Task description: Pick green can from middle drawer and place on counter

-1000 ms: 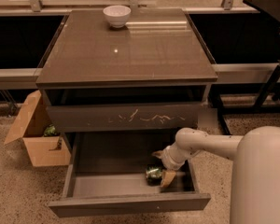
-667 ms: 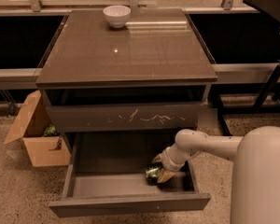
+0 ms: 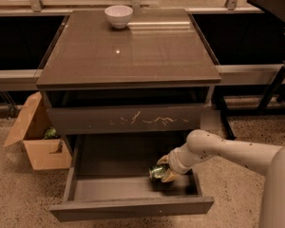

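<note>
Gripper (image 3: 163, 169): low inside the open middle drawer (image 3: 111, 161), toward the 5 o'clock part of the view; its two pale fingers sit one above and one below the green can (image 3: 156, 172), drawn in narrow against it; the can is judged to be held.

Arm (image 3: 218, 148): enters from 3 o'clock and slopes down over the drawer's right wall to the gripper.

Green can: in the right front part of the drawer, lying roughly on its side, its free end projecting toward 9 o'clock from the gripper; whether it rests on the drawer floor or is raised clear cannot be told.

Middle drawer: pulled fully out toward 6 o'clock; no other contents visible on the grey floor; directly above it, at 12 o'clock, is a partly open drawer's front with pale scratches (image 3: 133, 119).

Counter (image 3: 128, 56): well above the can, at 12 o'clock; a white bowl (image 3: 118, 15) stands at its far edge.

Surroundings: an open cardboard box (image 3: 38, 144) stands on the floor at 9 o'clock from the drawer.

Progress: drawer open and can grasped, so the reach and the grip appear done; remaining, by judgement, are the lift out of the drawer past the scratched front and the counter's overhang, the carry up toward 12 o'clock, and the release on the counter.
</note>
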`<state>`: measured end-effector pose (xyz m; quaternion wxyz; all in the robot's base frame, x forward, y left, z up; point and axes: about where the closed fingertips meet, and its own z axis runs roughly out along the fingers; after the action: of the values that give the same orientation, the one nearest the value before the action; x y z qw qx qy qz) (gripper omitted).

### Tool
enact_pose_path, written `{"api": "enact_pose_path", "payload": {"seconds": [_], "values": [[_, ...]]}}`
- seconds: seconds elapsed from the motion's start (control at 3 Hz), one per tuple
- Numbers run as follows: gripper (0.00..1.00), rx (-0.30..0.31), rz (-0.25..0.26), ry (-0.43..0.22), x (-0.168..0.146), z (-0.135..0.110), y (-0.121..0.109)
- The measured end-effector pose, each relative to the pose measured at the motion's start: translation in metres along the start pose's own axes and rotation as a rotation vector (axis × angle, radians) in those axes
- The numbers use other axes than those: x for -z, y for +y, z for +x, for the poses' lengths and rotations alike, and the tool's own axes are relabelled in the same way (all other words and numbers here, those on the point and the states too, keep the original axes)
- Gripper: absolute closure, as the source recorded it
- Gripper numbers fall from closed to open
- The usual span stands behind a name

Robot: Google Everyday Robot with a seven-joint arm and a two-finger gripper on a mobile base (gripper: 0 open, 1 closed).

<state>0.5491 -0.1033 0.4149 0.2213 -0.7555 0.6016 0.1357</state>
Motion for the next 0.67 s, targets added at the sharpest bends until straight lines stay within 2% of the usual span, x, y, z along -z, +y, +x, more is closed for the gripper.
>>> {"api": "enact_pose_path", "payload": {"seconds": [0.33,0.67], "values": [[1.00,0.030,0.051,-0.091,0.038,-0.010,0.003],[1.00,0.056,0.115,-0.149,0.078,-0.012,0.012]]}}
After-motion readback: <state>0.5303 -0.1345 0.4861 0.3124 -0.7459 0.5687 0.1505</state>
